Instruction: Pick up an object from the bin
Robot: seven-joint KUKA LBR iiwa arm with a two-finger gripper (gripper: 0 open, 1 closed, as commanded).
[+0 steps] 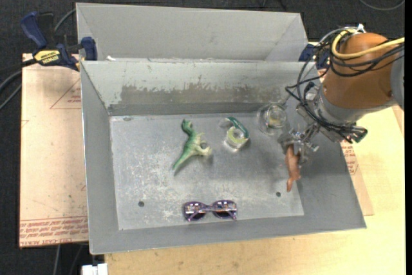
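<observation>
Where the arm reaches in over the right wall, the gripper (pixel 300 142) sits low above the right end of the bin floor, beneath the orange wrist cover and its cables. Its opening is masked by the wrist hardware, so I cannot tell whether it is spread or closed.

Directly below it is a slender orange-brown stick-like object (pixel 293 172). This points down the floor toward the near wall, and its upper end meets the gripper. I cannot confirm whether that end is clamped or merely lies under the tool. I judge this object the likely candidate for the pick.

A small clear cup-like item (pixel 273 117) lies just beside the gripper, toward the back wall. Further left is a clear piece with green and yellow trim (pixel 235 136), then a green toy dinosaur (pixel 189 147) near the middle of the floor. Purple sunglasses (pixel 210 209) lie well apart by the near wall of the grey bin (pixel 141 177).

Risks noted:
- **Poor hold:** the stick is thin and appears to be met at one end only. A hold there could let it pivot or slide out on the lift.
- **Missed grasp:** a closing slightly off its line could miss it or flick it aside.
- **Collision:** the wrist works close to the right wall, so any sideways correction could foul the metal or nudge the clear cup.
</observation>
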